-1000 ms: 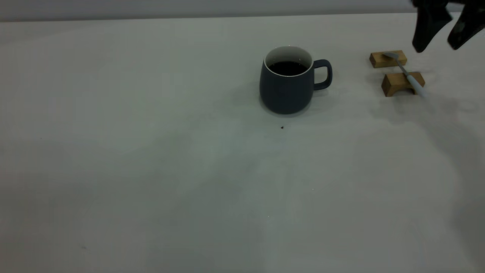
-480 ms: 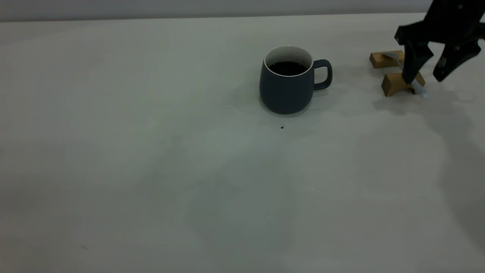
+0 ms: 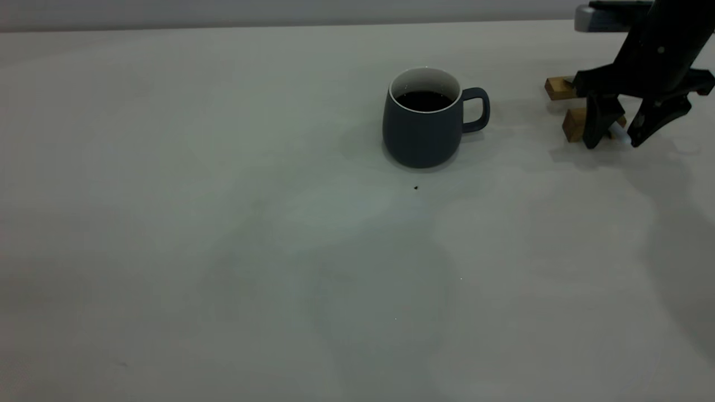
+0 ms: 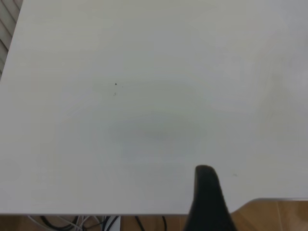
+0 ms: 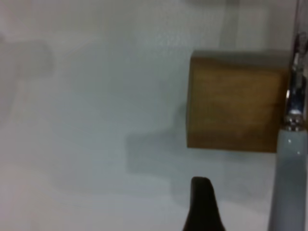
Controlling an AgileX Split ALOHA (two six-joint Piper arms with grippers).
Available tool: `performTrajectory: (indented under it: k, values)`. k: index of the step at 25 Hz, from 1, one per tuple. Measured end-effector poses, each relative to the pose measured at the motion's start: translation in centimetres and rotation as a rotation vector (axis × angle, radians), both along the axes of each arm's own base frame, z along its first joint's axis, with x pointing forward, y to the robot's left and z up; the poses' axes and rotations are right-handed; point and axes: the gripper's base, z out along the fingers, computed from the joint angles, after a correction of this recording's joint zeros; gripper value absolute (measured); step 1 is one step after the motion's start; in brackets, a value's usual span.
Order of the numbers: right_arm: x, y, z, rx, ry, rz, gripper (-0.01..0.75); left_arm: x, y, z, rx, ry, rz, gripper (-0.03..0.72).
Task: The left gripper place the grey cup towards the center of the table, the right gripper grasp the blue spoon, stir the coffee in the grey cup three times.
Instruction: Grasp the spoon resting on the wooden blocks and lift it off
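the table (image 3: 223, 251) is a broad, plain off-white matte surface that fills nearly the whole exterior view, with soft shadows across it and one tiny dark speck (image 3: 415, 187) just in front of the cup; a grey band of wall (image 3: 279, 11) runs along its far edge. in the left wrist view the table's edge shows, with brown flooring and a few cables beyond it. counted: one grey cup (image 3: 423, 125), one blue spoon (image 3: 619, 132), two tan wooden blocks, one arm in the exterior view. the grey cup stands upright near the middle of the table toward the far side, its handle pointing to that view's right, and the coffee (image 3: 424, 100) lies black and level inside its white interior. the wooden blocks sit at the far right, well apart from the cup: the far block (image 3: 557, 87) and the near block (image 3: 574, 123), each partly hidden by the arm. the right gripper (image 3: 613, 137) is low over the near block, its two fingers spread, one on each side of the spoon's pale handle end, with a gap still showing between fingers and handle. in the right wrist view the spoon lies across the block's edge, metal neck meeting the pale handle. the left gripper (image 4: 207, 202) shows only as one dark finger in its own wrist view, above bare table near the edge, so i cannot tell its state.
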Motion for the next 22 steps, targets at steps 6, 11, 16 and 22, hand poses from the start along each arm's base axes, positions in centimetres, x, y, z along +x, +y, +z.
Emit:
performTrajectory:
  k: [6, 11, 16, 22]
  values:
    - [0.1, -0.03, -0.61, -0.003, -0.015, -0.004, 0.592, 0.0, 0.0, 0.0, 0.0, 0.0, 0.0, 0.585]
    - [0.21, -0.04, -0.58, -0.004, -0.026, -0.005, 0.538, 0.0, 0.0, 0.0, 0.0, 0.0, 0.0, 0.585]
    - [0.17, -0.04, -0.59, -0.004, -0.022, -0.006, 0.302, 0.0, 0.0, 0.0, 0.0, 0.0, 0.0, 0.585]
    - [-0.13, -0.05, -0.41, -0.006, 0.013, 0.006, 0.12, 0.0, 0.0, 0.0, 0.0, 0.0, 0.0, 0.585]
